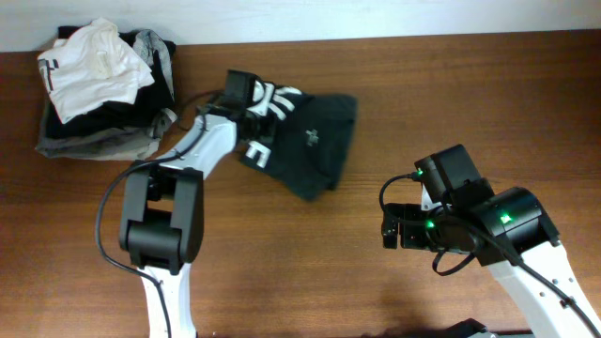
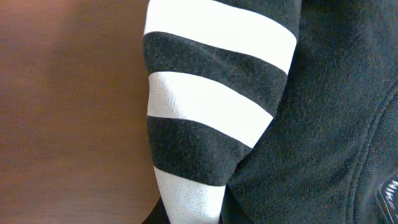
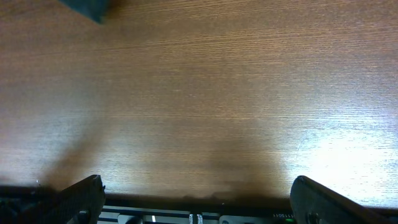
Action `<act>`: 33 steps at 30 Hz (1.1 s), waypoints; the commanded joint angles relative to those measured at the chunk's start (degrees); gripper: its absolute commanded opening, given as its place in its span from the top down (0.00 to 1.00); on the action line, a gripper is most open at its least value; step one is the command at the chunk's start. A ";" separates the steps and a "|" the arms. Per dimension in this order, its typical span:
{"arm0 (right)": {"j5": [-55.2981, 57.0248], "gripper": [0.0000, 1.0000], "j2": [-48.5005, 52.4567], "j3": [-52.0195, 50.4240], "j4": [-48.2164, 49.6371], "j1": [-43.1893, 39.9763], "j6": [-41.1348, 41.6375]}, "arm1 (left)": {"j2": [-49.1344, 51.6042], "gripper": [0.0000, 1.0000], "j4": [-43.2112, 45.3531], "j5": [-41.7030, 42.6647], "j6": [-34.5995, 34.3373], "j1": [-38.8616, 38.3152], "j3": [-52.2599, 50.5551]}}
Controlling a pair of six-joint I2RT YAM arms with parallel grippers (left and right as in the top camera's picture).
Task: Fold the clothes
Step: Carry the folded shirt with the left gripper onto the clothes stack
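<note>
The clothes (image 1: 315, 141), a black T-shirt with white stripes, lie crumpled on the wooden table (image 1: 310, 272) at the centre back. My left gripper (image 1: 255, 105) is at the shirt's left end, over the white stripes. In the left wrist view a bunched fold of the shirt (image 2: 211, 106) with white bands narrows down into my left gripper (image 2: 193, 219), which is shut on it; the fingers are almost hidden by fabric. My right gripper (image 1: 392, 230) hangs open over bare wood to the right of the shirt, its fingers (image 3: 81, 199) wide apart with nothing between them.
A pile of other garments sits at the back left corner: a white garment (image 1: 94, 61) on top, a grey garment (image 1: 99, 143) underneath. The table's back edge meets a pale wall (image 1: 376, 17). A corner of dark cloth (image 3: 87, 7) shows at the top left of the right wrist view.
</note>
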 commanded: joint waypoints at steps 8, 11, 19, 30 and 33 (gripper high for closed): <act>-0.20 0.01 -0.70 1.03 -2.29 -0.22 1.79 | 0.61 0.99 -9.33 -20.57 12.92 8.55 24.37; -0.22 0.01 -0.70 1.03 -2.29 -0.22 1.97 | 0.61 0.99 -10.91 -20.55 12.90 11.47 29.81; -0.44 0.01 -0.70 1.03 -2.32 -0.22 3.28 | 0.61 0.99 -11.47 -20.55 12.90 18.18 37.57; -0.44 0.01 -0.37 1.03 -2.29 -0.22 3.54 | 0.61 0.98 -13.00 -20.37 7.45 25.38 38.29; -0.55 0.01 0.15 1.03 -2.32 -0.20 3.72 | 0.61 0.98 -12.98 -20.39 6.97 27.36 38.29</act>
